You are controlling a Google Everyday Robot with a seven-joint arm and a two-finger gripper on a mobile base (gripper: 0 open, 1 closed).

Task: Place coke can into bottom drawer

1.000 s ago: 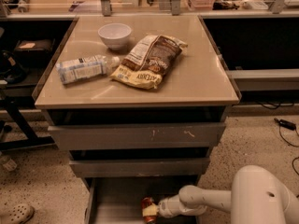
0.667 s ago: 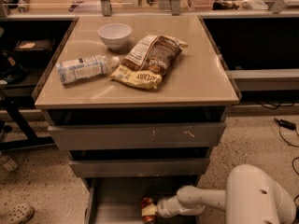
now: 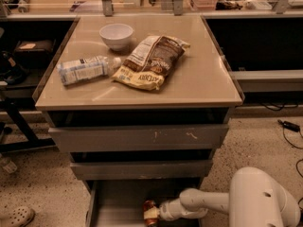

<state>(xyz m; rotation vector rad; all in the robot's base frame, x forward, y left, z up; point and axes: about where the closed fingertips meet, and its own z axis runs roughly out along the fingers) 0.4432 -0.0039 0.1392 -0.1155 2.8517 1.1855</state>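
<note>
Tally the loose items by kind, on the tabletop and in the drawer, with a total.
Bowl: 1
Bottle: 1
Snack bag: 1
Coke can: 1, in the open bottom drawer, at the gripper
Total: 4

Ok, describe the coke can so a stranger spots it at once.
Find the grey cabinet, then its open bottom drawer. The coke can sits there at the tip of the robot's tool. It alone is small and red, unlike the bottle and snack bag up top.
</note>
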